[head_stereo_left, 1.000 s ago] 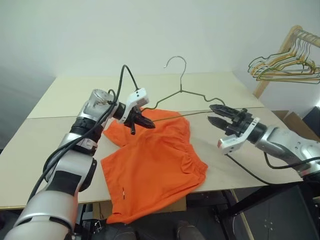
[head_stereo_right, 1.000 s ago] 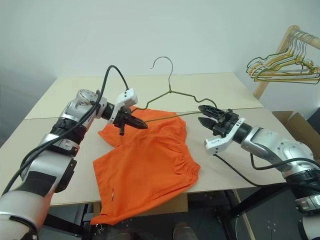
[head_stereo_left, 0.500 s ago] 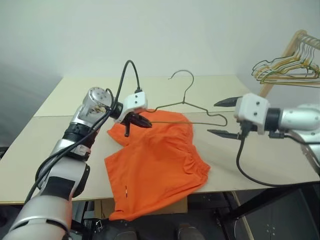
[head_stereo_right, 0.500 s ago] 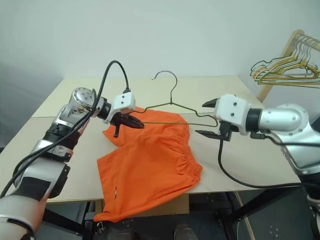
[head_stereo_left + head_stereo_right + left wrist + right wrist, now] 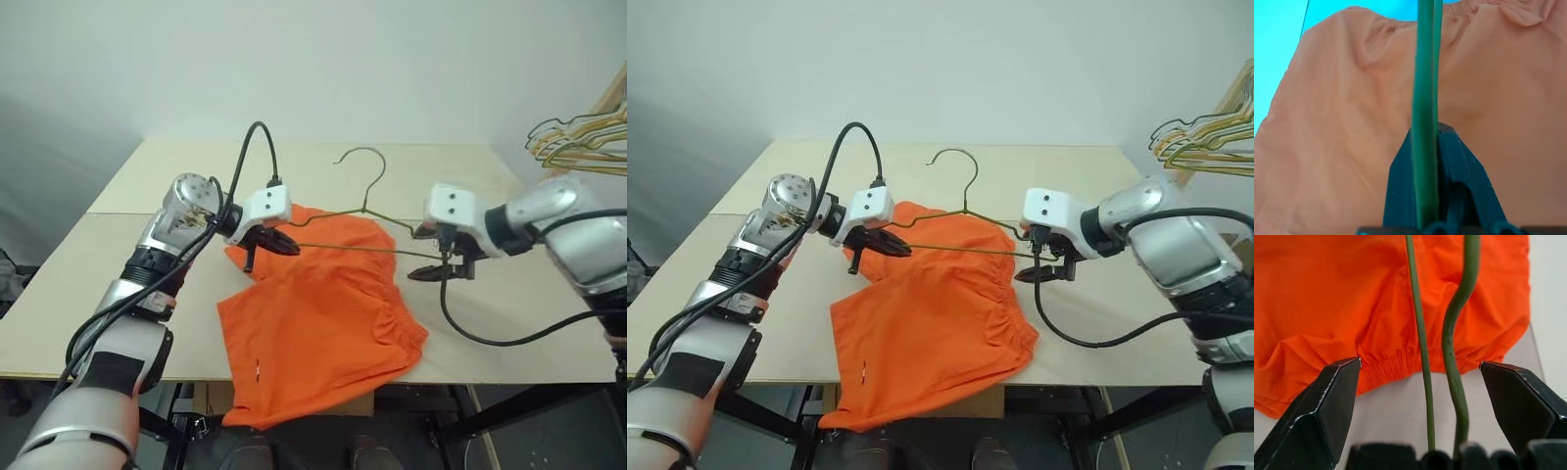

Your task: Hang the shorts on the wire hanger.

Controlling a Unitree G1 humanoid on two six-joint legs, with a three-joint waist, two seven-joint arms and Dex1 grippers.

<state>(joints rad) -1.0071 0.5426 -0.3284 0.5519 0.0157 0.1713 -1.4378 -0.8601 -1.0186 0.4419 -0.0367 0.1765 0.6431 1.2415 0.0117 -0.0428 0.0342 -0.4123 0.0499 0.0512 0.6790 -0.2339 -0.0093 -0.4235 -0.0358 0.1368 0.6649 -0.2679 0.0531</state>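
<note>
The orange shorts [image 5: 318,313] lie spread on the table, one leg drooping over the front edge. The wire hanger [image 5: 364,206] is held level just above their far part, its hook pointing away from me. My left gripper [image 5: 290,245] is shut on the hanger's left end; in the left wrist view the wire [image 5: 1425,63] runs straight out of the closed fingers [image 5: 1459,171] over the shorts [image 5: 1342,122]. My right gripper [image 5: 421,254] is open at the hanger's right end. In the right wrist view both wires [image 5: 1418,328] pass between its spread fingers [image 5: 1327,401], clear of them.
The pale wooden table [image 5: 118,294] has a seam running across it, and bare surface lies left and right of the shorts. A bunch of yellow and green hangers [image 5: 578,142] hangs on a wooden rack at the far right. A black cable [image 5: 470,328] loops under my right wrist.
My right gripper rolled over, opened wider and came in to the hanger's right end, now straddling its wires. The left gripper kept its hold on the hanger. The camera view shifted sideways.
</note>
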